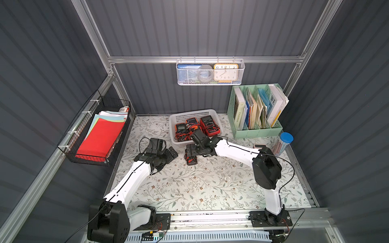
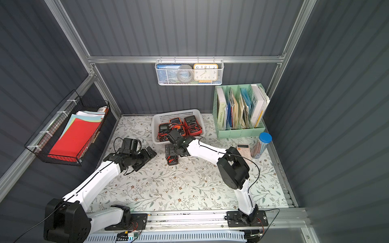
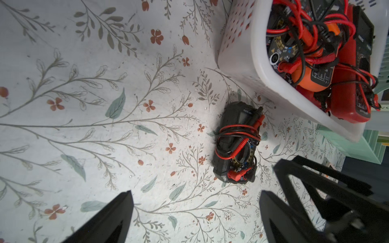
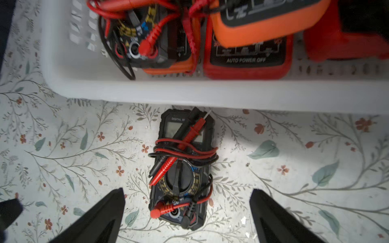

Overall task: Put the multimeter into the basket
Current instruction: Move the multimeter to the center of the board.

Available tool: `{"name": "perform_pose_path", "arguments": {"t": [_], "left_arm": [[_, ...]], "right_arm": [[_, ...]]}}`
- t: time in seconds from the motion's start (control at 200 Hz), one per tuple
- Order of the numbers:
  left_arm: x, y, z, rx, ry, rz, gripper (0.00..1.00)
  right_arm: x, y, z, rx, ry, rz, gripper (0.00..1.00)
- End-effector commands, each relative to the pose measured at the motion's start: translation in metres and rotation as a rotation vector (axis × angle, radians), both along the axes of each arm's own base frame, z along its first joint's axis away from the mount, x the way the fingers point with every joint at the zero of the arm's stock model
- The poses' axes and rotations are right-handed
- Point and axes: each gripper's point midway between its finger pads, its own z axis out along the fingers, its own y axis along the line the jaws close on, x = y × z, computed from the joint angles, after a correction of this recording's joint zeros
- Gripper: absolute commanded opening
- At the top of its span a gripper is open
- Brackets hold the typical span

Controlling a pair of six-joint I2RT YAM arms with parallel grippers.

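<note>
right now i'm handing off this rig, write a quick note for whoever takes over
Right gripper: open, empty, poised over the multimeter with a jaw on either side, not gripping.
Left gripper: open, empty, off to the side.
Multimeter: flat on the table, leads wrapped round it, just outside the near wall of the basket.
Done: approach only. Several other meters already lie in the basket.
Left: lower, close on the multimeter, lift over the rim, release inside.
</note>
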Motion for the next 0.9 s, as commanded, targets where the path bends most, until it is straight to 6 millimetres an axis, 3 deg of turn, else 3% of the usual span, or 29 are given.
{"name": "perform_pose_path", "arguments": {"t": [0.0, 0.61, 0.896], "left_arm": [[-0.002, 0.004, 0.000, 0.015, -0.001, 0.022, 0.99], [-0.005, 0.002, -0.003, 0.014, 0.004, -0.001, 0.99], [-0.006, 0.000, -0.003, 0.004, 0.006, -0.013, 0.99]], "right_arm": [[-0.004, 0.006, -0.014, -0.017, 0.031, -0.004, 0.99], [-0.008, 0.022, -0.059, -0.103, 0.077, 0.031, 0.98], [-0.013, 0.019, -0.084, -0.147, 0.115, 0.048, 0.89]]}}
